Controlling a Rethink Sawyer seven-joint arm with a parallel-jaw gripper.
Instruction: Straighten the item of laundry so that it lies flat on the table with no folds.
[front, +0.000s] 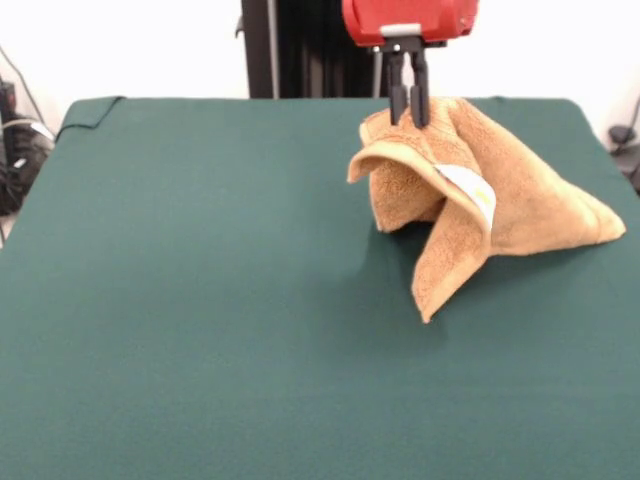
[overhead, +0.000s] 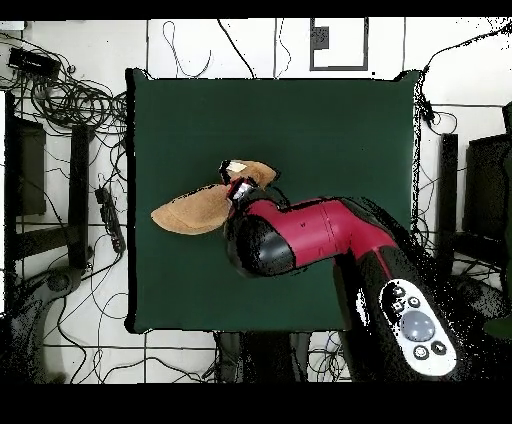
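The orange-tan terry towel (front: 500, 195) is bunched up and lifted into a peak at the far right of the dark green table (front: 200, 300). One corner hangs down toward the front, and its right end rests on the cloth. A small white label (front: 470, 187) shows on a fold. My gripper (front: 409, 112) is shut on the towel's top and holds it up. In the overhead view the towel (overhead: 195, 212) lies left of centre, partly hidden under my red arm (overhead: 320, 235).
The black pedestal (front: 310, 50) stands behind the table's far edge. Cables and dark equipment (overhead: 70, 150) lie on the floor around the table. The green cloth spreads wide to the left and front of the towel.
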